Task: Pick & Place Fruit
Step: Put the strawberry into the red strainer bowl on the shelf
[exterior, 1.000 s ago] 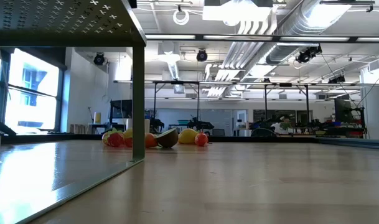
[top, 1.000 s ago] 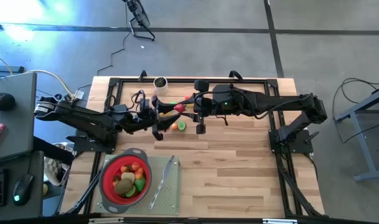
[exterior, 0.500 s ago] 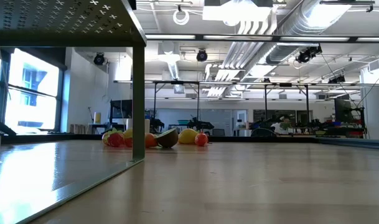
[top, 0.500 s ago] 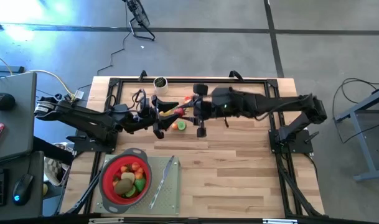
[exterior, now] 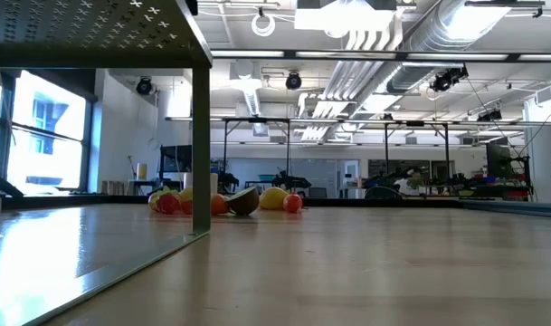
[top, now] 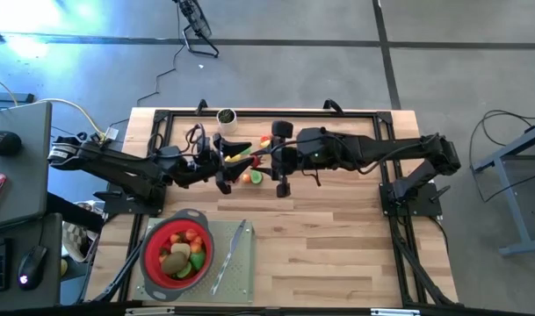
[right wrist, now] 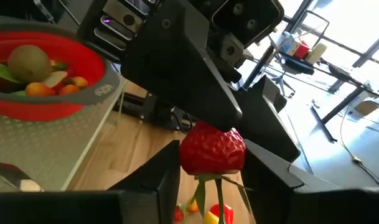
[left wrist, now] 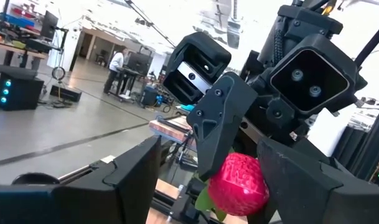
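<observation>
A red toy strawberry (right wrist: 212, 149) with green leaves hanging under it sits in the air between my two grippers, which face each other over the far middle of the table. My right gripper (top: 281, 160) is shut on it. My left gripper (top: 225, 165) is open, its fingers standing on either side of the strawberry (left wrist: 237, 183). Loose fruits lie on the table below: an orange one (top: 245, 178), a green one (top: 256, 177) and a red one (top: 265, 140). More fruits fill the red strainer (top: 177, 248). My right gripper pinches the strawberry's sides (right wrist: 188, 152) between its two fingers, coming level from the table's right. The strawberry is lifted clear of the table, leaves hanging down. One right finger (left wrist: 220, 134) lies against its upper side in the left wrist view.
The red strainer with a grey rim (right wrist: 99, 87) stands on a perforated grey mat (top: 241, 276) at the near left, a slim grey knife (top: 232, 254) beside it. A small round cup (top: 225, 116) sits at the far edge. A fruit pile (exterior: 225, 201) shows in the low view.
My right arm has shifted a little toward the table's left and near edge, closer to the left gripper. The loose fruits on the table lie as before.
</observation>
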Controlling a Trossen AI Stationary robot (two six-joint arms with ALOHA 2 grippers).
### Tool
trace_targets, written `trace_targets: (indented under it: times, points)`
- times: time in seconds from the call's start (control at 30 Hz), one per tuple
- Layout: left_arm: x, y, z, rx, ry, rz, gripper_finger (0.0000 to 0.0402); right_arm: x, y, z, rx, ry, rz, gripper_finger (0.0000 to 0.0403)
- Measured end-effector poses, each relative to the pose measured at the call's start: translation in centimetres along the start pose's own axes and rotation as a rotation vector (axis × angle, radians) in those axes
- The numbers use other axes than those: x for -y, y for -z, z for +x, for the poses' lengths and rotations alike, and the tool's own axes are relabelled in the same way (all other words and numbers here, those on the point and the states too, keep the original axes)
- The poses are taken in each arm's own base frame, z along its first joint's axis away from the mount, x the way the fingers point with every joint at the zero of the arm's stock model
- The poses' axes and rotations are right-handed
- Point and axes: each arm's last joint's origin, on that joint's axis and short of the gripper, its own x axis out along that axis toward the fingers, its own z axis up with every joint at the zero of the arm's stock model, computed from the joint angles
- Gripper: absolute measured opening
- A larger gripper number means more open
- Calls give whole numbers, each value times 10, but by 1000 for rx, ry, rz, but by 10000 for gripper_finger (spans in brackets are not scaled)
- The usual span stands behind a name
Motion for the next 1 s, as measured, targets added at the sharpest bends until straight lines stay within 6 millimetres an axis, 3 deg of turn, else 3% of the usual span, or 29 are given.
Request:
trace_targets:
  times: [0.33,1.0]
  points:
    - [0,3,0,-28,26,-12,257,4,-3,-1,5,87,-20,142]
    - [1,3,0,-28,31,-12,257,3,0,5,24,16,7,143]
